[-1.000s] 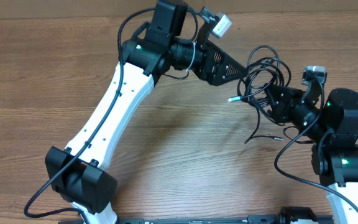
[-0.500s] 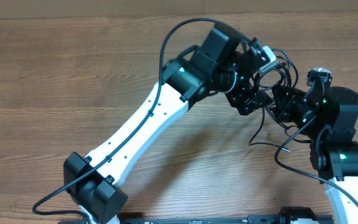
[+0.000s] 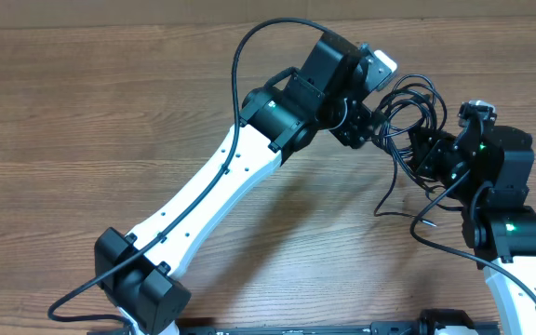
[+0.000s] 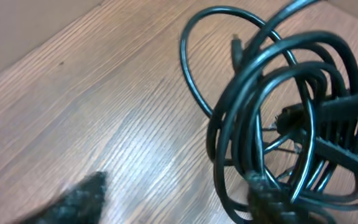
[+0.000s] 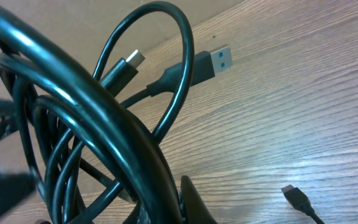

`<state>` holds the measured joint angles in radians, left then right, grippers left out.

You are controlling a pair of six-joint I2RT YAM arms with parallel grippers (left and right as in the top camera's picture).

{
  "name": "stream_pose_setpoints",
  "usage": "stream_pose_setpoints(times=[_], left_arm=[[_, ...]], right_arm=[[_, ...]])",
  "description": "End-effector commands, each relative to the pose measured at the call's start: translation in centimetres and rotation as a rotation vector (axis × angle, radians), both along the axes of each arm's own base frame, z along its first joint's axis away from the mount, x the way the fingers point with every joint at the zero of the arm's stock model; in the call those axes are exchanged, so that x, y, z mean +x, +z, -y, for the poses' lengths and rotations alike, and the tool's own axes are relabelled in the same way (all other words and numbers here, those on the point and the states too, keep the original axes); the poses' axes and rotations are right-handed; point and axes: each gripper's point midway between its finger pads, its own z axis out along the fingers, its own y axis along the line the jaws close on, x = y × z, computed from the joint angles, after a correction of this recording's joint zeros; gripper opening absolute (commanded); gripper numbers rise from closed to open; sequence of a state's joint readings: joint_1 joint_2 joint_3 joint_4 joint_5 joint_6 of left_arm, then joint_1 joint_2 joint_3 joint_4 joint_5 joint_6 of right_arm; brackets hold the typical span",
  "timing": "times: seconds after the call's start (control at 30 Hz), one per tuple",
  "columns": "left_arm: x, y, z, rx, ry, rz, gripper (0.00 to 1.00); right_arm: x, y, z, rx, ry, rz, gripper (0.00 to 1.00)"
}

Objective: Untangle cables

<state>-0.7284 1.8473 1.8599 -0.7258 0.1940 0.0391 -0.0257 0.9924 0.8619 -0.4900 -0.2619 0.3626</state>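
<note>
The cables are a tangle of thin black loops held above the table at the far right. My right gripper is shut on the bundle, which fills the left half of its wrist view, with one fingertip showing beside the thick strands. A USB-A plug and a smaller plug stick out of the loops. My left gripper is open at the left side of the tangle. In the left wrist view its right finger sits among the loops and its left finger is over bare wood.
Loose cable ends hang down onto the wooden table below the bundle. One small plug lies on the wood. The left arm's white link crosses the middle of the table. The right arm's base stands at the right edge.
My left arm has swung right and brought its gripper up against the cable tangle. The right gripper has kept its hold, and the bundle has shifted slightly.
</note>
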Motion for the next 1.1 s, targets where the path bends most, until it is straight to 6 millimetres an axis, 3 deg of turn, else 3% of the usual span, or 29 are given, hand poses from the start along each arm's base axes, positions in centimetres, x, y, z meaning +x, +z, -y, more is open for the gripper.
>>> stream_pose_setpoints(times=[0.0, 0.1, 0.23, 0.47, 0.8, 1.07], left_arm=[[-1.2, 3.8, 0.2, -0.054, 0.01, 0.057, 0.35], [-2.1, 4.1, 0.9, -0.066, -0.02, 0.055, 0.21], [-3.1, 4.2, 1.6, -0.073, -0.049, 0.05, 0.23], [-4.0, 4.2, 2.2, -0.085, -0.086, 0.03, 0.37], [-4.0, 2.7, 2.8, -0.074, -0.084, -0.014, 0.33], [-4.0, 2.7, 2.8, -0.073, -0.083, -0.014, 0.32]], right_arm=[[0.2, 0.3, 0.4, -0.007, -0.022, 0.013, 0.04], [0.2, 0.3, 0.4, -0.006, -0.022, 0.013, 0.04], [0.2, 0.3, 0.4, -0.006, -0.022, 0.012, 0.04], [0.2, 0.2, 0.3, -0.002, -0.015, 0.009, 0.04], [0.0, 0.4, -0.6, 0.026, 0.031, 0.011, 0.04], [-0.1, 0.4, -0.8, 0.033, 0.041, 0.011, 0.03]])
